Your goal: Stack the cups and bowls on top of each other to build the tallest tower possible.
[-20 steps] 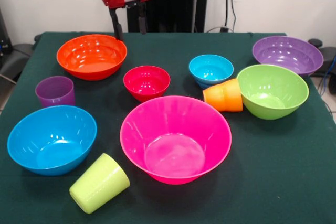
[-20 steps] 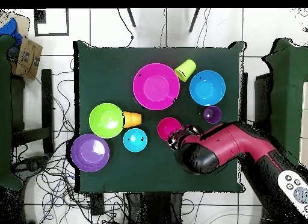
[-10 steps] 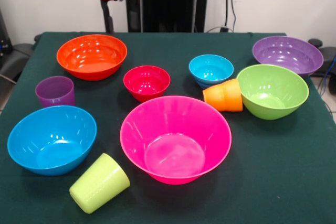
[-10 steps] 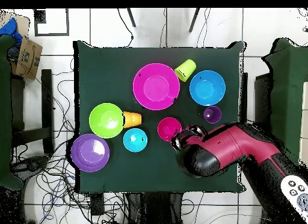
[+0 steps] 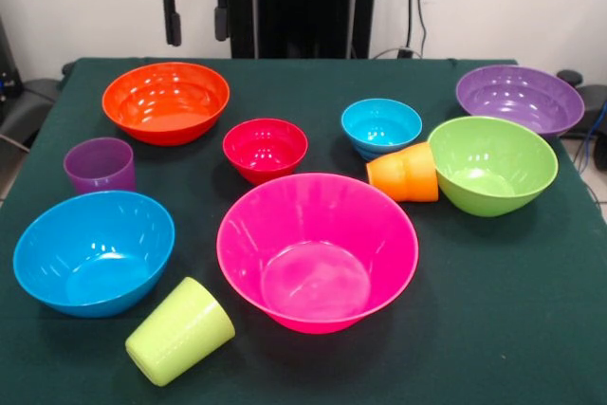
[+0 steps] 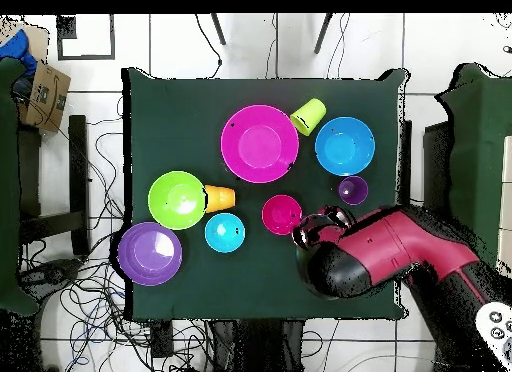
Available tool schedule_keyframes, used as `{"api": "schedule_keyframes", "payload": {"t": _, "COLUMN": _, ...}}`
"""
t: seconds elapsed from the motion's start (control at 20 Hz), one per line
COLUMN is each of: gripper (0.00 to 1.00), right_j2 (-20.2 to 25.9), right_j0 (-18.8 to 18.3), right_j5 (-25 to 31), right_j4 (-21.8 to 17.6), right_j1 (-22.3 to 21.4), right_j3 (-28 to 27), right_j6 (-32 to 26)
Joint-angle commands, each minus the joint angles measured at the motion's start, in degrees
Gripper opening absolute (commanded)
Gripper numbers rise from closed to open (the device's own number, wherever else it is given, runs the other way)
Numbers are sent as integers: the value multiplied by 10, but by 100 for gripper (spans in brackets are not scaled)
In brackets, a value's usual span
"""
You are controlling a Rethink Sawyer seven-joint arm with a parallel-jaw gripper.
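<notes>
All bowls and cups lie on the green table; none is nested. The orange bowl (image 5: pixel 166 101) stands far left, with the small red bowl (image 5: pixel 265 149) (image 6: pixel 281 214) beside it. The big pink bowl (image 5: pixel 317 249) (image 6: pixel 259 143) is near the middle. The blue bowl (image 5: pixel 93 250), lime bowl (image 5: pixel 491 164), purple bowl (image 5: pixel 519 100) and small light blue bowl (image 5: pixel 381 126) stand around them. The purple cup (image 5: pixel 100 165) is upright. The orange cup (image 5: pixel 404 173) and lime cup (image 5: pixel 179 331) lie on their sides. My gripper (image 5: pixel 196 24) (image 6: pixel 322 225) is open and empty, high above the orange bowl's far rim.
In the overhead view the red arm (image 6: pixel 390 253) hides the orange bowl. A cardboard box (image 6: pixel 45 93) sits off the table's edge and cables lie on the floor around the table (image 6: pixel 180 108).
My gripper has risen and drifted left in the front view, from just behind the orange bowl's rim to well above it. It stays open and empty. No bowl or cup moved.
</notes>
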Motion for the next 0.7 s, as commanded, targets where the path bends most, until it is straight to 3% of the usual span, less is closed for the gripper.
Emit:
{"api": "schedule_keyframes", "payload": {"t": 0.05, "gripper": 100, "right_j2": -5, "right_j0": 15, "right_j5": -6, "right_j4": -12, "right_j1": -6, "right_j3": 36, "right_j6": -134}}
{"api": "schedule_keyframes", "payload": {"t": 0.25, "gripper": 100, "right_j2": -6, "right_j0": 16, "right_j5": -7, "right_j4": -15, "right_j1": -6, "right_j3": 33, "right_j6": -139}}
{"api": "schedule_keyframes", "payload": {"t": 0.45, "gripper": 100, "right_j2": -29, "right_j0": 28, "right_j5": -7, "right_j4": -38, "right_j1": 34, "right_j3": 13, "right_j6": -139}}
{"api": "schedule_keyframes", "payload": {"t": 0.7, "gripper": 100, "right_j2": -37, "right_j0": 28, "right_j5": -24, "right_j4": -57, "right_j1": 51, "right_j3": 14, "right_j6": -126}}
